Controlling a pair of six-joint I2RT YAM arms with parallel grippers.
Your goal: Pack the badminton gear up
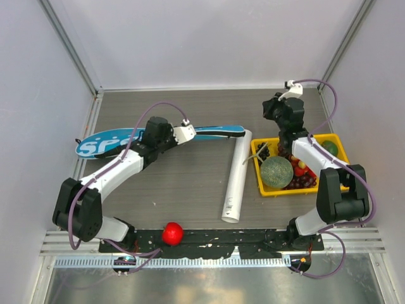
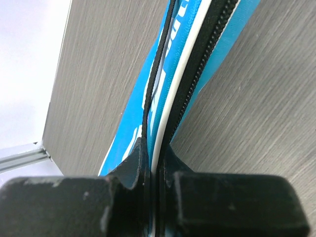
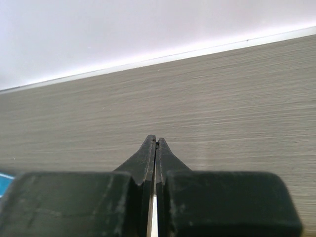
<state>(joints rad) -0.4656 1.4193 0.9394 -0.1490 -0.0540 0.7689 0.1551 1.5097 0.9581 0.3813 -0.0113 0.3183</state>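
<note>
The blue racket bag [image 1: 107, 143] with white lettering is held up by its edge at the back left of the table. My left gripper [image 1: 152, 140] sits over its middle and is shut on the bag's edge; in the left wrist view the gripper [image 2: 152, 148] pinches the white piping beside the black zipper [image 2: 197, 74] of the bag [image 2: 126, 136]. The long white tube [image 1: 236, 175] lies mid-table, running from the bag's right tip towards me. My right gripper [image 1: 276, 112] is shut and empty above the table at the back right [image 3: 156, 140]. No rackets or shuttlecocks are in view.
A yellow tray [image 1: 335, 140] of fruit with a green melon [image 1: 276, 171] stands at the right, under the right arm. A small red ball [image 1: 172, 233] lies at the near edge between the arm bases. Walls enclose the table at the back and both sides.
</note>
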